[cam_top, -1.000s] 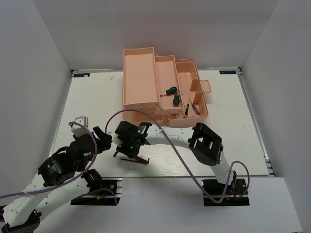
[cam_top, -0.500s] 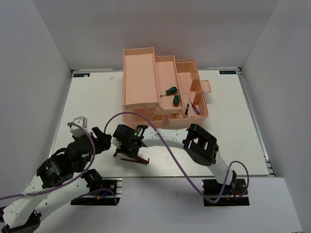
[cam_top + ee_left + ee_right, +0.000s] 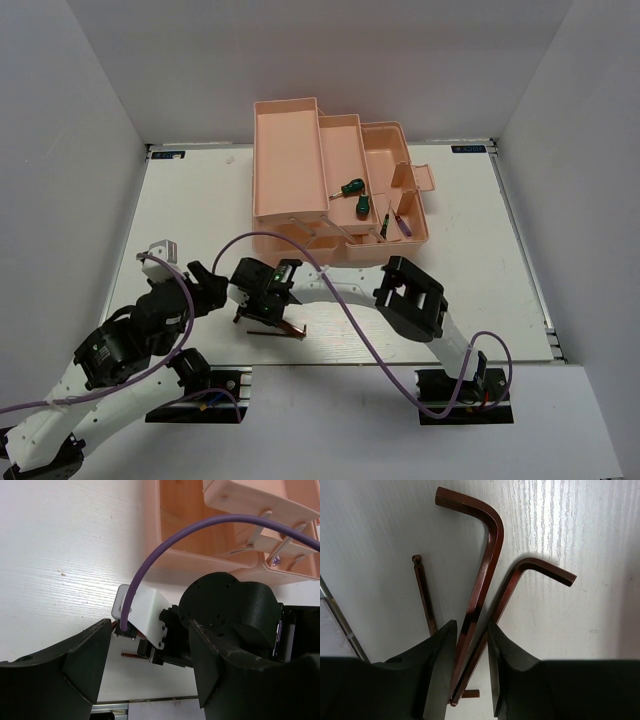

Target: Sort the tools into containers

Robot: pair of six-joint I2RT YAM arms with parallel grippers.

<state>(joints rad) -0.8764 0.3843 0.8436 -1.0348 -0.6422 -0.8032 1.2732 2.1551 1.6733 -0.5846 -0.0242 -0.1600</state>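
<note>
Two dark brown L-shaped hex keys [image 3: 487, 565] [image 3: 520, 577] lie side by side on the white table, near the front edge in the top view [image 3: 272, 328]. My right gripper [image 3: 471, 645] [image 3: 268, 305] points down over them, its jaws part open around both long shafts. My left gripper [image 3: 150, 630] [image 3: 205, 285] is open and empty just left of the right wrist. The salmon-pink toolbox [image 3: 290, 170] stands open at the back. Two green-handled screwdrivers [image 3: 352, 187] [image 3: 362, 205] lie in its middle tray. Two thin precision screwdrivers [image 3: 385, 225] [image 3: 403, 222] lie in the right compartment.
A third, thinner brown hex key [image 3: 422, 592] lies just left of the pair. The right arm's purple cable [image 3: 150, 565] arcs over the table in front of the toolbox [image 3: 200, 555]. The table's front rail [image 3: 210, 375] is close in front of both grippers.
My right gripper has moved a little left and toward the front edge, down over the hex keys. My left arm has barely moved.
</note>
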